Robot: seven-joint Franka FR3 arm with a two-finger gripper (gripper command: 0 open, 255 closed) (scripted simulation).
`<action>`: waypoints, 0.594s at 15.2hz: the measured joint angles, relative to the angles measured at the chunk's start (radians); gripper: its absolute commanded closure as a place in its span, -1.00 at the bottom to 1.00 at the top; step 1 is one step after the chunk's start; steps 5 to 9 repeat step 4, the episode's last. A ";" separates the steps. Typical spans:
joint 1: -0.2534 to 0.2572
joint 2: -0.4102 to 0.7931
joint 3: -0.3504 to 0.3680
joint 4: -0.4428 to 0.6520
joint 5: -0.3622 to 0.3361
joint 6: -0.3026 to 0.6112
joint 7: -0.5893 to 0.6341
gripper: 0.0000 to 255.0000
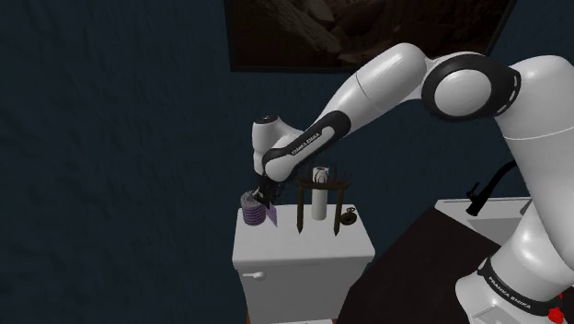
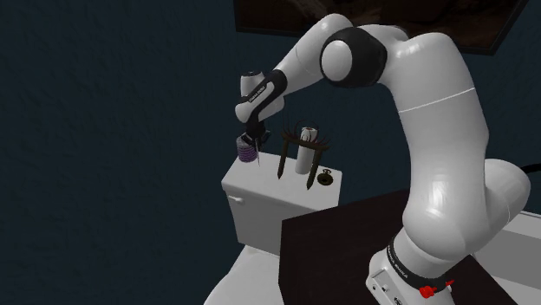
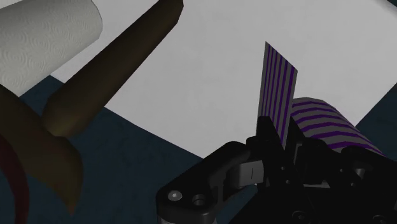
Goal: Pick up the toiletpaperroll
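Note:
The toilet paper roll (image 1: pixel 253 214) is grey with purple stripes and stands at the left end of the white toilet tank (image 1: pixel 304 247). My gripper (image 1: pixel 266 195) comes down on it from above. In the wrist view the roll (image 3: pixel 326 121) lies just beyond the gripper (image 3: pixel 283 139). Its loose striped sheet (image 3: pixel 278 83) rises straight out of the narrow gap, and the black fingers (image 3: pixel 267 137) press against it. The second exterior view has the gripper (image 2: pixel 251 139) right on top of the roll (image 2: pixel 248 152), which looks to be resting on the tank lid (image 2: pixel 277 195).
A white paper roll (image 1: pixel 319 198) stands upright at a brown wooden stand (image 1: pixel 302 207) in the middle of the tank, close beside my gripper. A small dark round object (image 1: pixel 348 217) sits at the tank's right end. A dark counter (image 1: pixel 414 267) and a black tap (image 1: pixel 478 195) lie further right.

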 measured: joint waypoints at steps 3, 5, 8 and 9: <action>-0.001 -0.027 0.004 -0.003 0.004 -0.024 -0.001 1.00; -0.003 -0.031 0.005 -0.004 0.005 -0.027 -0.003 1.00; -0.003 -0.031 0.005 -0.004 0.005 -0.027 -0.003 1.00; -0.003 -0.031 0.005 -0.004 0.005 -0.027 -0.003 1.00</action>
